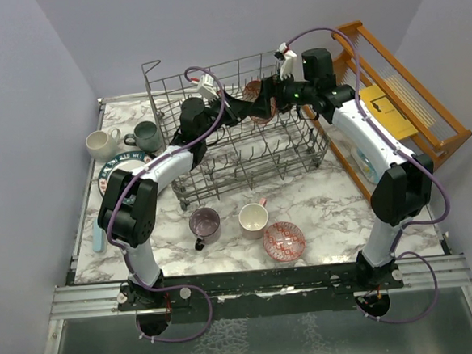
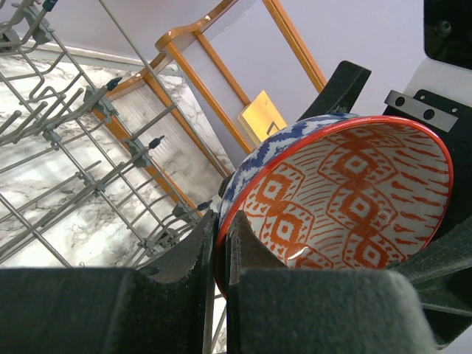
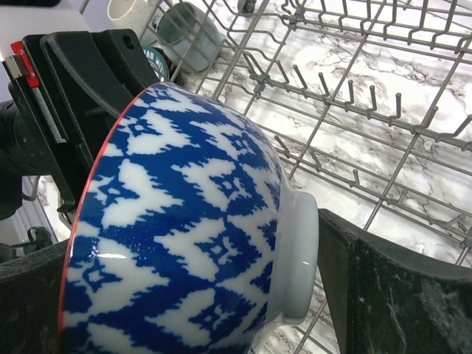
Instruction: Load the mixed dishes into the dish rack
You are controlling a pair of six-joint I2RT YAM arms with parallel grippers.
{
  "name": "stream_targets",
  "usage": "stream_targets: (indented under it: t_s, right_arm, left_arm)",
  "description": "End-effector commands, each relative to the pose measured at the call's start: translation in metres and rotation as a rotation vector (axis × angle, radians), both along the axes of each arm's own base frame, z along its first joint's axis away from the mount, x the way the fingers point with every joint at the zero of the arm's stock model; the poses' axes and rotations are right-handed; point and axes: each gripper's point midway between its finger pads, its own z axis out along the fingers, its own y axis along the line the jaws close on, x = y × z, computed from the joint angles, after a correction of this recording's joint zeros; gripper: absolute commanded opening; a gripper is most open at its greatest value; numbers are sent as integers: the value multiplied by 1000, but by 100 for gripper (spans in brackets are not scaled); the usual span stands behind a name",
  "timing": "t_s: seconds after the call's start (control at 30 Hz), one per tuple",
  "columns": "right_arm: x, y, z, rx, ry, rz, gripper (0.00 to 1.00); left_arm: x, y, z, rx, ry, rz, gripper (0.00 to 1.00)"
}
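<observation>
A: L hand point(image 2: 220, 251) is clamped tight on the bowl point(image 2: 339, 199). Its fingers point(image 2: 184, 287) pinch the red rim, one inside, one outside.

B: And the R hand point(image 1: 277, 91)?

A: Open around the same bowl. On its wrist cam one finger point(image 3: 391, 295) is by the white foot and the other sits at the rim, so it's open across the bowl, top to bottom. Only the L hand has it.

B: Where's that, exactly?

A: Up over the far part of the grey wire dish rack point(image 1: 243, 156), a bit R of middle. Bowl's tipped on its side: red-and-white inside faces the L hand, blue-and-white outside faces the R. Can't tell if it touches any tines.

B: Other dishes?

A: Out on the table point(image 1: 327, 199). In front of the rack, L to R: purple mug point(image 1: 204, 224), cream mug point(image 1: 253, 219) w/ pink handle, second bowl point(image 1: 283, 240). All upright, close together but not touching. L of the rack: white mug point(image 1: 100, 143), w/ the grey-green mug point(image 1: 146, 136) just beside it. Nearer us is the plate point(image 1: 108, 171) w/ dark rim, partly under the L arm point(image 1: 151, 183).

B: The wooden thing?

A: Orange-brown wooden rack point(image 1: 408, 92), just R of the wire one, by the wall.
</observation>
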Motion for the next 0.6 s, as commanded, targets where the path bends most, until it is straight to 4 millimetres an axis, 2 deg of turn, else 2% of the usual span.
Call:
stream_targets:
  t_s: [0.0,0.13,0.27,0.43,0.57]
  right_arm:
    - [5,7,15,42,-34,5,100]
    - [5,7,23,54,-51,0,100]
    - [5,6,28,53,-66,-5,96]
    - [5,5,22,43,-62,-11,83]
    - [3,5,20,46,-58,-3,64]
  left_arm:
    - [-11,-3,34,-70,-81,-32,0]
    - [-9,-2,27,-60,-65,-22,0]
    - [-8,-2,23,-51,-56,-18,0]
    - [-8,-3,20,-46,-51,-19,0]
    - [-8,-2,20,-43,-48,-15,0]
